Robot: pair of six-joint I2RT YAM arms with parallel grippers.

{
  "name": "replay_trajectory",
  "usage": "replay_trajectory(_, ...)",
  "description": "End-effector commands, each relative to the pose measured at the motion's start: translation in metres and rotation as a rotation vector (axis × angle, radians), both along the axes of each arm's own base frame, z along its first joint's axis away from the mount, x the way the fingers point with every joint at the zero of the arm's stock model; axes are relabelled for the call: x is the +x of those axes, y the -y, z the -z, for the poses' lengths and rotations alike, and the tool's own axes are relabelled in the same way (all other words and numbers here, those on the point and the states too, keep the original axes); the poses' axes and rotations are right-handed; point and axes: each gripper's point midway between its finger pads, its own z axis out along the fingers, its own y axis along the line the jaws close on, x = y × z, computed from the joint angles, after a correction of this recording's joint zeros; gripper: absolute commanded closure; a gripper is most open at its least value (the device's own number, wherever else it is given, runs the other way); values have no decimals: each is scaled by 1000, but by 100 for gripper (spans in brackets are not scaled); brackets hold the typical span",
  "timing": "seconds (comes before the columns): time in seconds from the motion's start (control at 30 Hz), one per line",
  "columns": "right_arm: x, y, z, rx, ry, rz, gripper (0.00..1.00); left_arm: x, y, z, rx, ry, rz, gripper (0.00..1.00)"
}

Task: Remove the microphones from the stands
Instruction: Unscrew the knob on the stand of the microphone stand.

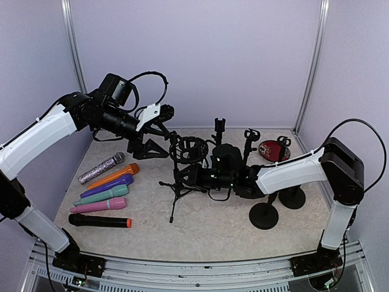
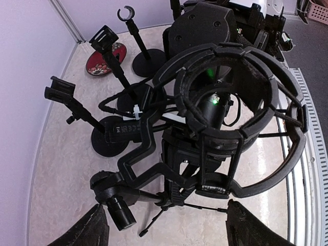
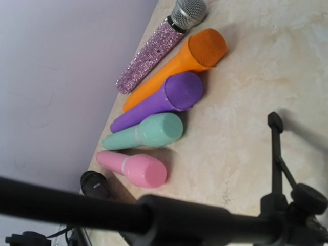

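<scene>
The black tripod stand (image 1: 178, 188) carries a ring-shaped shock mount (image 1: 185, 150) in mid-table. In the left wrist view the shock mount (image 2: 221, 137) is an empty ring, and no microphone shows in it. My left gripper (image 1: 159, 118) hovers up and to the left of the mount. It is open (image 2: 171, 231), with nothing between its fingertips (image 2: 97, 229). My right gripper (image 1: 191, 176) is at the stand's stem. Its fingers are hidden, and the stem (image 3: 195, 223) crosses right in front of its camera. Several microphones lie at the left: glitter (image 1: 100, 168), orange (image 1: 112, 176), purple (image 3: 164, 100).
More microphones lie in the same row: teal (image 1: 102, 195), pink (image 1: 98, 205) and black (image 1: 99, 221). Round-base clip stands (image 1: 264, 216) (image 1: 293, 198) stand at the right, under my right arm. A red disc (image 1: 273, 149) lies at the back right. Walls close in the back and both sides.
</scene>
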Motion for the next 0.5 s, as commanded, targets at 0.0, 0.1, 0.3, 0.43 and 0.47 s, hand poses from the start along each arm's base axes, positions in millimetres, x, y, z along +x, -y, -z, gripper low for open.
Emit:
replay_trajectory(0.0,8,-1,-7,2,35,11,100,-2,5,-6,-10,4,14,24)
replay_trajectory(0.1,9,0,-4,-55,70,13,100,-1,6,-6,-8,4,12,25)
replay_trajectory(0.3,12,-5,5,-271,207,24,100,3,9,-3,2,3,7,26)
replay_trajectory(0.43,11,-4,17,-389,285,37,100,5,10,-2,3,3,7,26)
replay_trajectory(0.47,12,-4,20,-418,301,44,100,6,11,-2,2,3,7,26)
